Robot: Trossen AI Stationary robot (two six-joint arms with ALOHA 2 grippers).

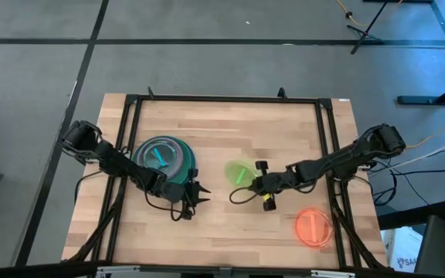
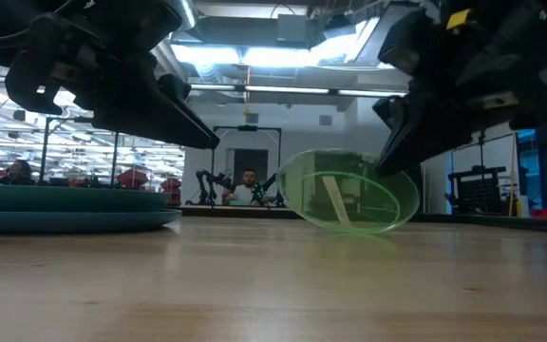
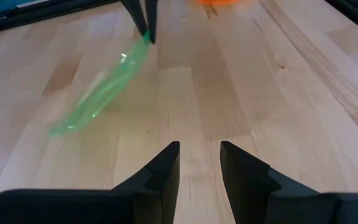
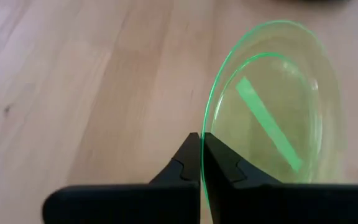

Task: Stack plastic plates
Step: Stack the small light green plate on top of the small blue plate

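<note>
Pinching the rim of the small lime plate (image 4: 272, 118), the right pincer (image 4: 201, 163) holds it tilted near the middle of the tabletop (image 1: 230, 232), beside the stack (image 1: 161, 157) of larger plates. The left pincer (image 3: 199, 163) hangs spread near that stack. Next, I judge, comes setting the lime plate down; the orange plate (image 1: 313, 226) waits.

Right gripper (image 4: 201, 163) pinches lime plate's (image 4: 272, 112) rim (tilted); wooden table (image 4: 73, 81) beneath.
</note>
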